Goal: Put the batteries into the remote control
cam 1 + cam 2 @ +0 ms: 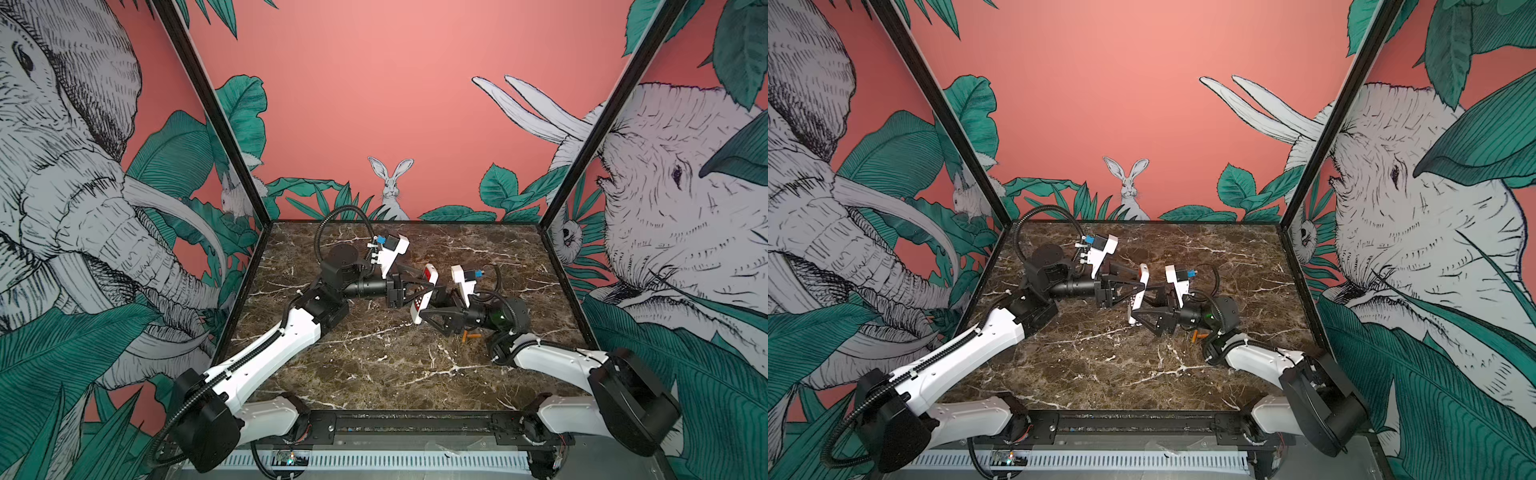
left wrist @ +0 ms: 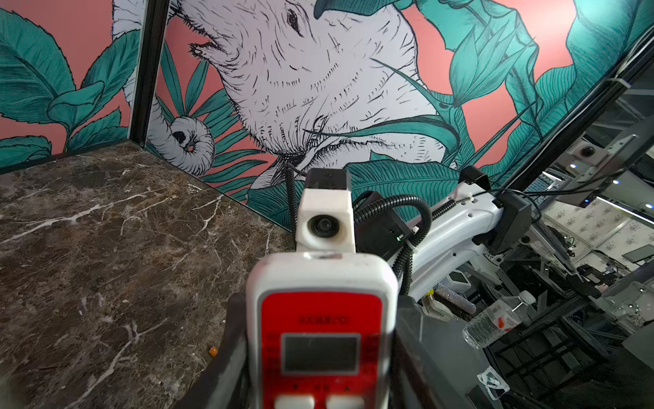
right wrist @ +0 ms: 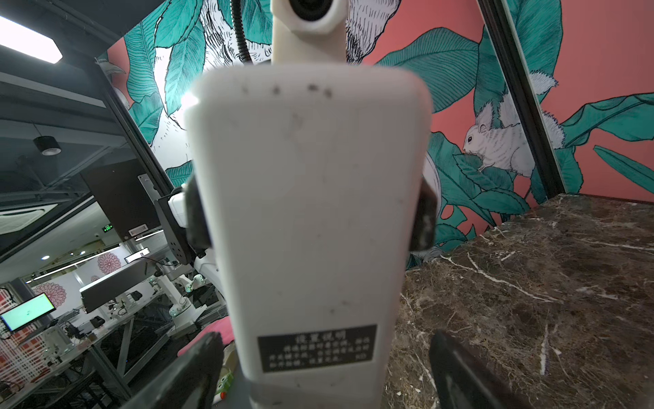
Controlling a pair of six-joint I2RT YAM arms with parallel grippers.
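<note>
Left gripper [image 1: 424, 291] was clamped on the remote control [image 1: 429, 274], pads [image 3: 423, 219] pressed against both long sides around mid-length. The remote stood roughly on end, tilted, over the middle of the worktop [image 1: 374, 365]. Its lower end was well clear of the marble.

Red front with the grey display faced the left wrist camera [image 2: 320, 308]. Plain white back with the dark label faced the right wrist camera [image 3: 311, 194].

Right gripper [image 1: 422, 312] came in from the opposite side at the remote's lower end. Jaws were wide and straddled the body, and the right wrist view showed a clear gap between one finger [image 3: 460, 371] and the casing. No grip there.

The batteries [image 1: 474, 335] were both loose on the worktop, right of the middle toward the right edge, just beside the right arm's wrist joint. They lay close together at an angle to each other, showed in both top views [image 1: 1202, 334], and sat well apart from the remote. One orange speck [image 2: 213, 350] on the marble in the left wrist view was likely one of them, too small to confirm.
</note>
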